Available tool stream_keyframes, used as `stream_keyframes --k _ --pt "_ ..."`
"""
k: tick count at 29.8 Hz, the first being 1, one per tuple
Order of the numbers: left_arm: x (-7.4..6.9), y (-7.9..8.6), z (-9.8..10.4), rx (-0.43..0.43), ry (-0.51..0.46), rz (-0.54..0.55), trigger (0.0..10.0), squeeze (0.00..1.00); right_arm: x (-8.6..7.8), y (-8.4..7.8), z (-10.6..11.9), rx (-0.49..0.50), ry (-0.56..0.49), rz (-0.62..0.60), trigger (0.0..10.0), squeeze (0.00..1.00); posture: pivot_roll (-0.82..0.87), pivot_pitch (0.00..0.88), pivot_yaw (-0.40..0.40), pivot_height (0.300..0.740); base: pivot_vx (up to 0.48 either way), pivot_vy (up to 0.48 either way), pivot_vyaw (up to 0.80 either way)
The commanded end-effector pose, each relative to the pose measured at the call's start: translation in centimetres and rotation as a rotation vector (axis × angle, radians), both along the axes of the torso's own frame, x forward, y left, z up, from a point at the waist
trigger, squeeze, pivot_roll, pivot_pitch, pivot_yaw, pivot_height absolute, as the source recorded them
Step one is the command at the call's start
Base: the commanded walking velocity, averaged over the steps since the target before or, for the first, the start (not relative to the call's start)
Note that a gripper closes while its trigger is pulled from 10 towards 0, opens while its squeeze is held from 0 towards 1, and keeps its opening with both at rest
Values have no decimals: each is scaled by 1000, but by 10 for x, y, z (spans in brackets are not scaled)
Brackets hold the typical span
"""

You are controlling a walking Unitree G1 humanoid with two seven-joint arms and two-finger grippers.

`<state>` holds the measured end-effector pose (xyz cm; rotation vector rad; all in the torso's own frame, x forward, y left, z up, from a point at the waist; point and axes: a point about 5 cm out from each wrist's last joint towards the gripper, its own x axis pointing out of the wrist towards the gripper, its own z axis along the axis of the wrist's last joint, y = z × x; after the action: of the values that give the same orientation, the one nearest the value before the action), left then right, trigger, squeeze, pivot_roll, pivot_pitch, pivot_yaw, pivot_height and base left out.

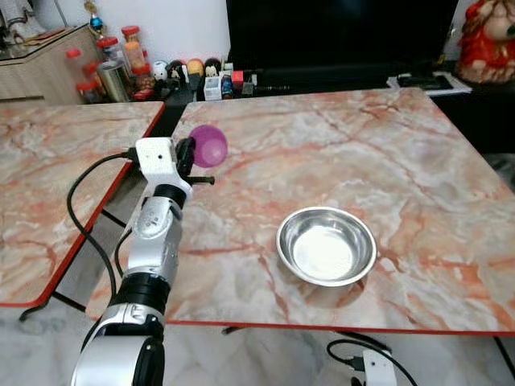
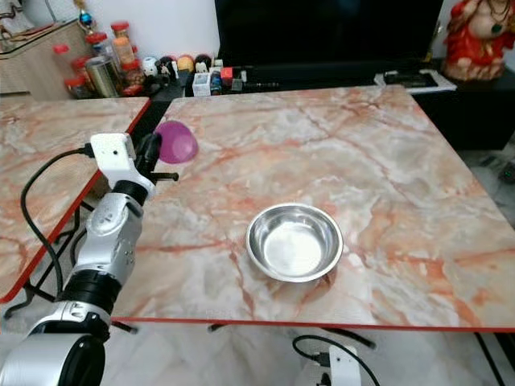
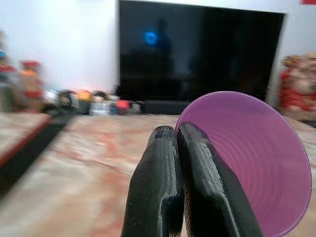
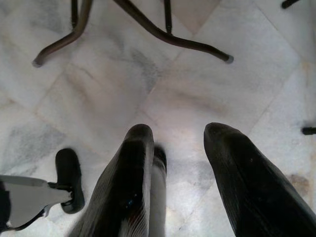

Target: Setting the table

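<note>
My left gripper [image 1: 190, 154] is raised over the near-left part of the marble table [image 1: 386, 161], shut on the rim of a purple plastic cup [image 1: 209, 145]. In the left wrist view the two black fingers [image 3: 163, 187] press together on the cup [image 3: 256, 158], whose ribbed inside faces the camera. A steel bowl [image 1: 327, 246] rests upright near the table's front edge, well to the right of the cup. My right gripper [image 4: 180, 143] hangs idle below the table, open above the floor.
A second marble table [image 1: 48, 169] stands to the left across a narrow gap. Jars, small figurines and a dark TV [image 1: 338, 32] line the back. Table legs [image 4: 148, 27] and a cable cross the white tiled floor.
</note>
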<state>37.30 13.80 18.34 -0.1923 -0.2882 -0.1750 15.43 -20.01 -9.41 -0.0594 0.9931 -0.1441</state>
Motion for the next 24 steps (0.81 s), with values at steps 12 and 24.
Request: stream_keyframes --k 12,24 --pt "20 -12 7 -27 164 -124 10000 0 -21 9 -8 25 37 -54 10000 0 18 0 121 740 0 0 0" --pt "26 -65 -3 88 369 -336 10000 0 -38 14 -14 33 49 -100 10000 0 -3 0 160 740 0 0 0"
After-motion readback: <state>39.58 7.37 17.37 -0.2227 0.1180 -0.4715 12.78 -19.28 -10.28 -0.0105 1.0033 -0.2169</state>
